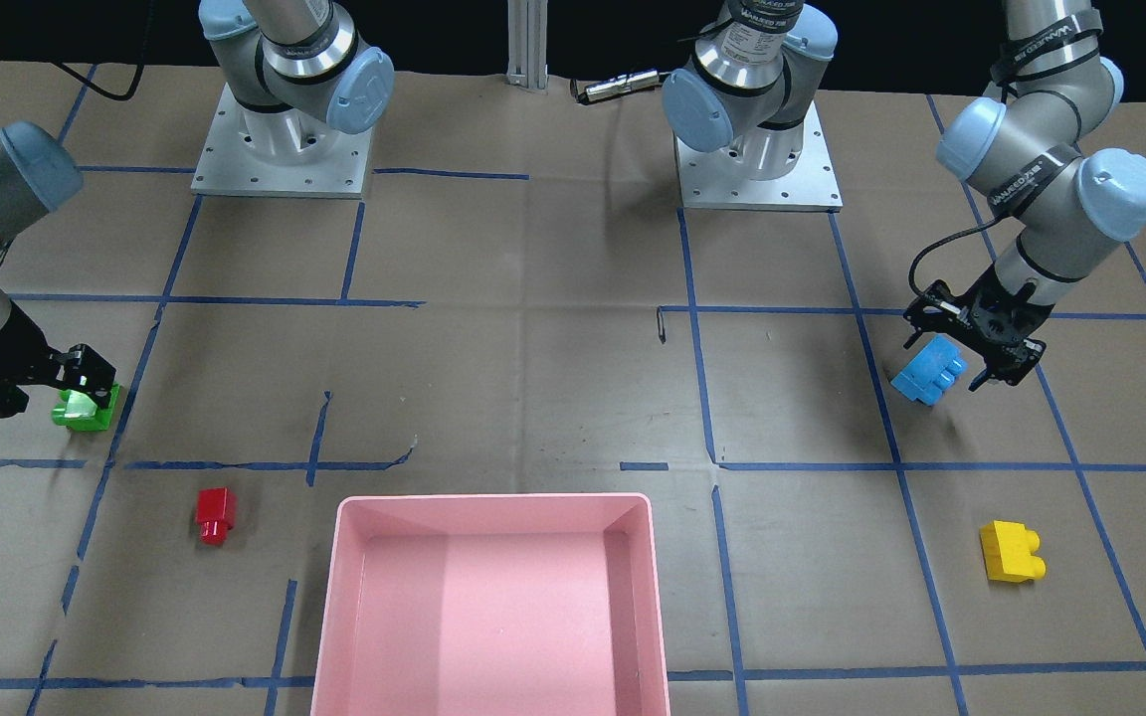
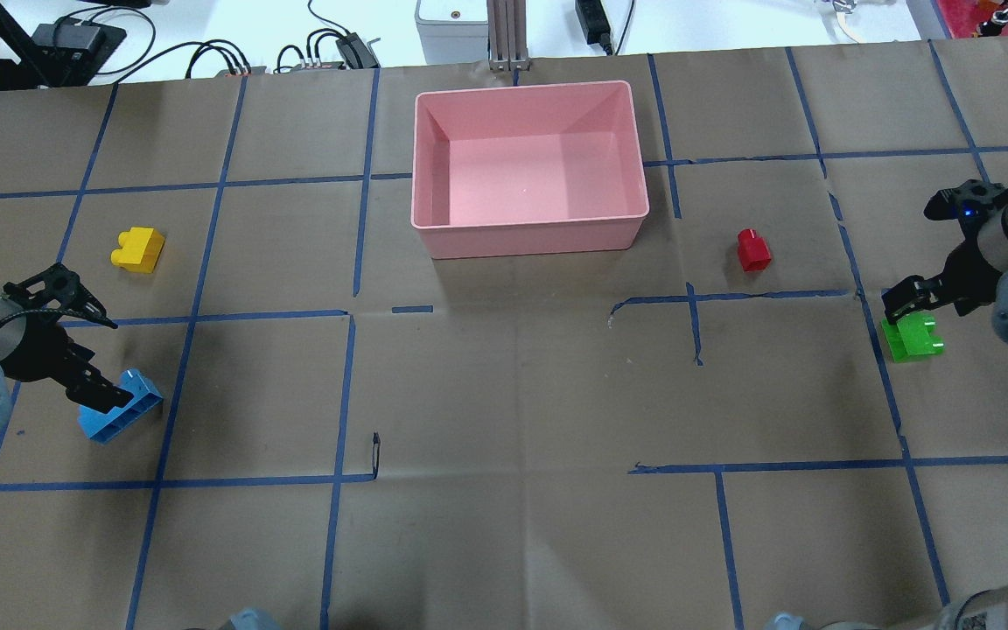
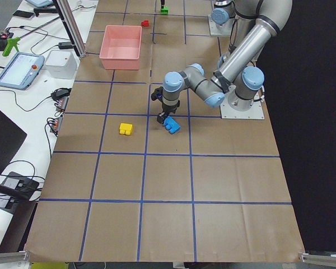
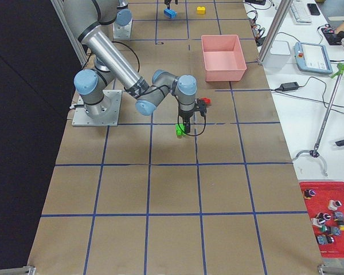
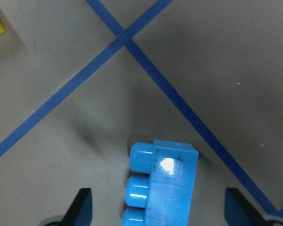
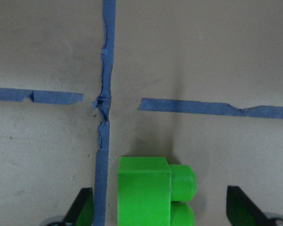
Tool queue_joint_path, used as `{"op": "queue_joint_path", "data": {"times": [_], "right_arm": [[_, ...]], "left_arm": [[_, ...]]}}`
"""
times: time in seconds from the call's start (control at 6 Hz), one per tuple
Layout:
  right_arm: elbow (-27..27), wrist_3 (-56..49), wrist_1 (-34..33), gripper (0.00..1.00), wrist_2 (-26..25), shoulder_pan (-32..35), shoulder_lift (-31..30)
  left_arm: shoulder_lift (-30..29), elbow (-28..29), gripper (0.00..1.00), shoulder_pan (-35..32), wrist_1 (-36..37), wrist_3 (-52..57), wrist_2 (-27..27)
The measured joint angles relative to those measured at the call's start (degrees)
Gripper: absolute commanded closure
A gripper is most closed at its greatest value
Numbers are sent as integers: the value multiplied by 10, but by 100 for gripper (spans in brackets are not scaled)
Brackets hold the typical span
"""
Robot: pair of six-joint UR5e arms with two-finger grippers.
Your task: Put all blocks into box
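Observation:
The pink box (image 1: 493,500) stands empty at the table's middle, on the operators' side; it also shows in the overhead view (image 2: 530,166). My left gripper (image 5: 160,209) is open, its fingers (image 5: 82,207) wide apart on either side of the light blue brick (image 5: 162,188), not touching it. That brick (image 1: 926,370) lies on the paper. My right gripper (image 6: 160,212) is open and straddles the green brick (image 6: 148,190), which rests on the table (image 1: 86,408). The red brick (image 1: 215,514) and the yellow brick (image 1: 1011,552) lie free on either side of the box.
The table is covered in brown paper with a blue tape grid. The two arm bases (image 1: 280,149) (image 1: 757,149) stand at the robot's side. A metal post (image 2: 508,35) and cables (image 2: 233,57) are beyond the box at the far edge.

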Motion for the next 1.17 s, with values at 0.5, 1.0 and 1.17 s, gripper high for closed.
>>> {"op": "queue_joint_path", "data": {"times": [0.5, 1.0, 1.17], "right_arm": [[23, 0, -44, 61, -1, -1, 20], [17, -4, -14, 98, -34, -1, 18], [-8, -13, 25, 98, -43, -1, 5]], "left_arm": [[-31, -16, 2, 1, 27, 38, 3], [-42, -16, 51, 2, 45, 50, 5], [-42, -16, 65, 2, 49, 50, 6]]}}
